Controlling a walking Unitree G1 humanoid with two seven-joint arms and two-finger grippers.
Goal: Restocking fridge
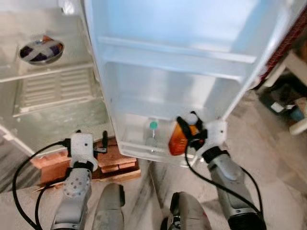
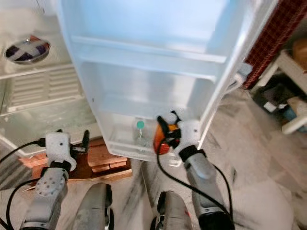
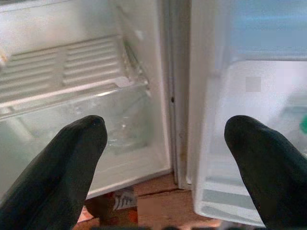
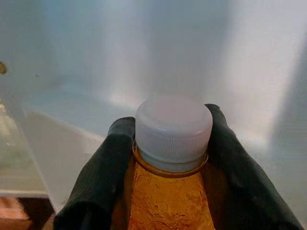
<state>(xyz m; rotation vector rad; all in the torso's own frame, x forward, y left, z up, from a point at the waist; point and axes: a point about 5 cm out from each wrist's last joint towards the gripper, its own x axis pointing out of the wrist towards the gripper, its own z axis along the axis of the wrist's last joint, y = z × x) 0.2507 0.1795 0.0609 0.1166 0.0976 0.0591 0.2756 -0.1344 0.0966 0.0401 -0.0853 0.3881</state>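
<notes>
An orange juice bottle with a white cap is held by my right gripper, whose black fingers are shut on its neck. It hangs at the bottom shelf of the open fridge door. A clear bottle with a green cap stands in that shelf just to the left. My left gripper is open and empty, low in front of the fridge body near the door hinge.
A foil-covered bowl sits on a shelf inside the fridge at upper left, above a clear crisper drawer. Wooden blocks lie under the fridge. Clutter stands on the floor at right.
</notes>
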